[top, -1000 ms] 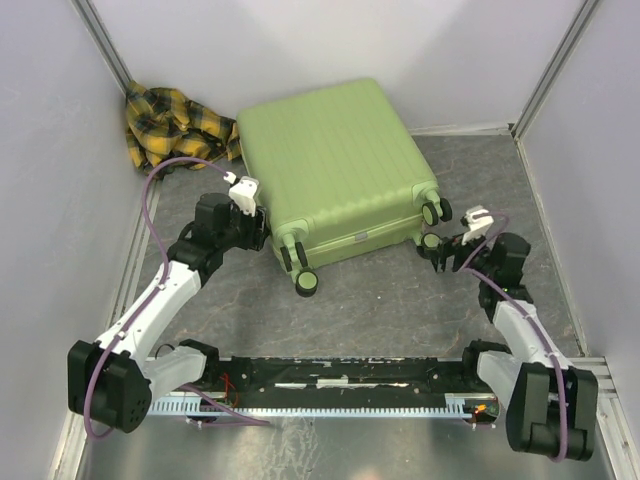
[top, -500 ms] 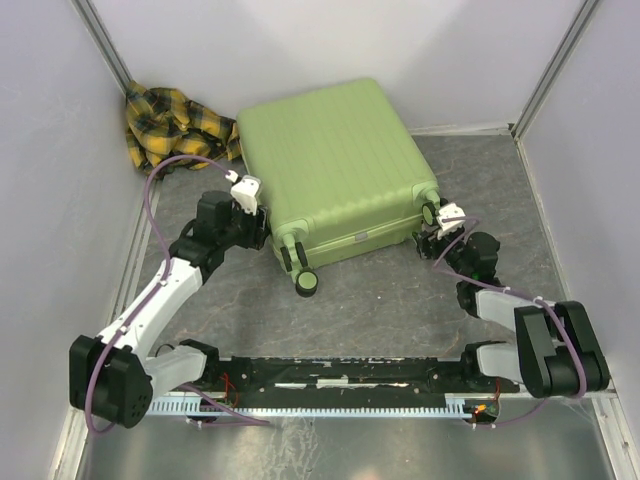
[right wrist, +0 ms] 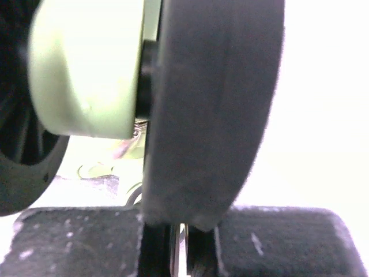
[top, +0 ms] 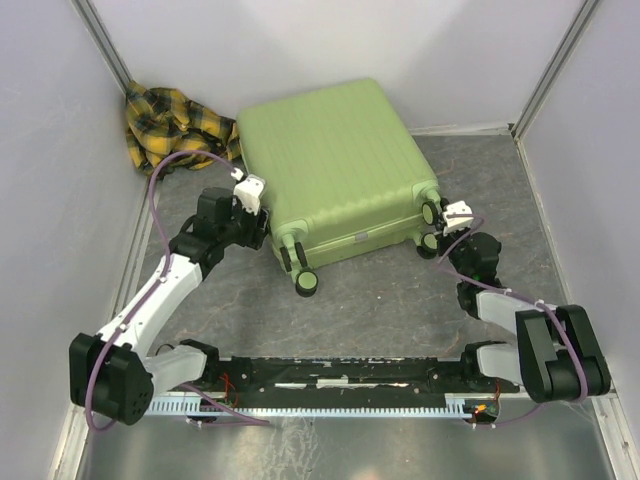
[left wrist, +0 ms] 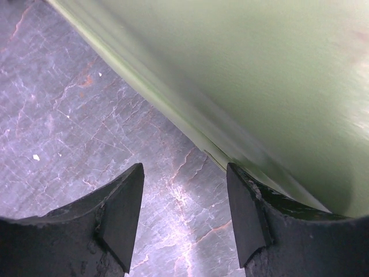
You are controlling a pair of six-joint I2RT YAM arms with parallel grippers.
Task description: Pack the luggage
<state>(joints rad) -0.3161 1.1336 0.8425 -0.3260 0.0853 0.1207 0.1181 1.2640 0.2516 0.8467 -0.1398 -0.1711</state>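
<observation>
The right gripper, swung inward since before, is being held shut at a wheel of the luggage (closed, flat, between the arms). The left gripper is being held apart beside its stiff, slick shell, with the seam likely the best hold.

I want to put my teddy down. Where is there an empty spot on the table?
The biggest bare patch of table lies between the luggage and the arms' base rail. Another lies between the luggage and the right wall. Crowded: the far-left corner with the plaid cloth, and the luggage's near corners, where the left fingers and right fingers sit.
</observation>
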